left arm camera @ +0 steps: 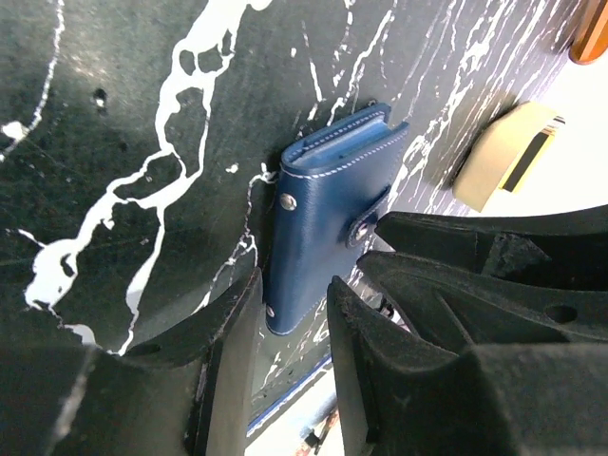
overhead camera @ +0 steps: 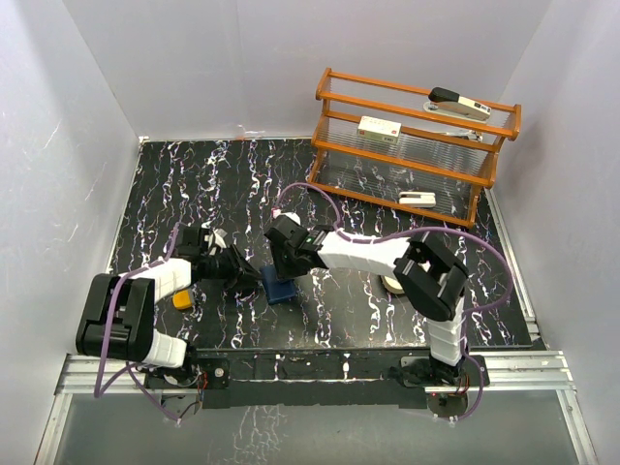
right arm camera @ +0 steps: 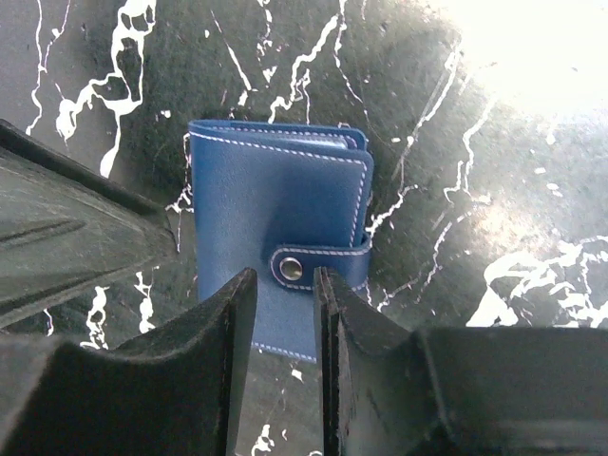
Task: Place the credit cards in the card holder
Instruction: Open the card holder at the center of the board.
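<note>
The card holder (overhead camera: 282, 290) is a navy blue wallet lying closed and flat on the black marbled table, its snap tab fastened. It also shows in the left wrist view (left arm camera: 328, 214) and the right wrist view (right arm camera: 275, 223). My left gripper (left arm camera: 294, 296) is low at the wallet's near end, jaws a little apart around that end, gripping nothing. My right gripper (right arm camera: 285, 280) hovers over the wallet's snap, jaws narrowly apart and empty. In the top view both grippers, left (overhead camera: 254, 274) and right (overhead camera: 287, 269), meet at the wallet. No credit cards are in view.
A wooden rack (overhead camera: 412, 145) at the back right holds white block-shaped devices. A beige rounded tray (left arm camera: 503, 157) lies right of the wallet, partly under the right arm (overhead camera: 392, 284). A small yellow-orange object (overhead camera: 182, 301) lies by the left arm. White walls enclose the table.
</note>
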Available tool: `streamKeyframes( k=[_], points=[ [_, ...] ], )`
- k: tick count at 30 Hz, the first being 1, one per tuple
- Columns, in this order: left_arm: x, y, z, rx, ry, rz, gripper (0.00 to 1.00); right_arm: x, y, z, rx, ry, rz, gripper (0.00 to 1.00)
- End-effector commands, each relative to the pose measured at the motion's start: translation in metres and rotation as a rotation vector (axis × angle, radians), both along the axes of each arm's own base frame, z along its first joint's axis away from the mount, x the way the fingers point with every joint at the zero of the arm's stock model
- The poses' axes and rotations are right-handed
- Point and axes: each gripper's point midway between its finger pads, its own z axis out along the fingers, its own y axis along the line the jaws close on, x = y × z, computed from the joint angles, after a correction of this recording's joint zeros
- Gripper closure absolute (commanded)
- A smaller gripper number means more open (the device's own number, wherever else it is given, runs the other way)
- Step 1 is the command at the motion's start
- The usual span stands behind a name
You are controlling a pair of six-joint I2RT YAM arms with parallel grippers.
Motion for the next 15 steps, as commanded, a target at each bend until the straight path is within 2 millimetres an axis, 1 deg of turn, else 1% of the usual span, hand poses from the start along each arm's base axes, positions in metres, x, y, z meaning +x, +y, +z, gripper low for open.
streamKeyframes(
  k=[1,6,9,12,15],
  points=[
    [0.001,-0.003,-0.003,-0.036,0.014,0.005,0.69,0.014,0.015,0.012,0.003,-0.066,0.030,0.71],
    [-0.001,-0.004,-0.009,-0.039,0.028,0.000,0.72,0.011,0.013,-0.005,-0.042,-0.053,0.042,0.72],
    [-0.002,-0.004,-0.012,-0.041,0.036,0.000,0.72,0.008,0.006,-0.016,-0.104,-0.055,0.040,0.72],
    [-0.002,-0.005,-0.013,-0.051,0.048,-0.004,0.73,0.006,0.000,-0.023,-0.157,-0.067,0.036,0.72],
    [0.000,-0.006,-0.013,-0.056,0.054,-0.005,0.74,0.006,-0.007,-0.026,-0.202,-0.084,0.029,0.76]
  ],
)
